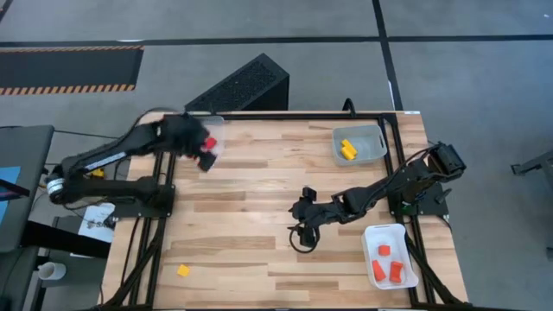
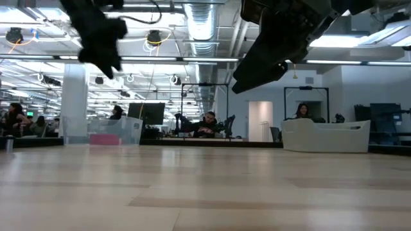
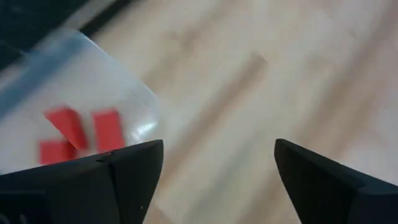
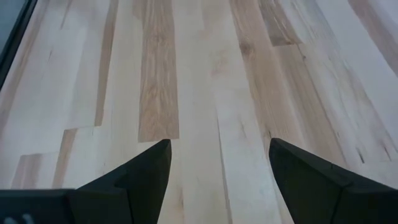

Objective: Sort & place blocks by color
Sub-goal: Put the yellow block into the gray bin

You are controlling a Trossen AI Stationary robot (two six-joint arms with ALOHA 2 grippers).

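Note:
In the high view my left gripper hovers at the edge of a clear tray near the table's far left corner. The left wrist view shows it open and empty, with three red blocks lying in that tray. My right gripper hangs over the middle of the table, open above bare wood. Yellow blocks lie in a clear tray at the far right. Orange blocks sit in a white tray at the near right. One yellow block rests on the table near the near left corner.
A black metal frame runs along the table's edges. A dark perforated box lies on the floor beyond the far edge. In the low view both trays stand at the far side, and people sit at desks in the room behind.

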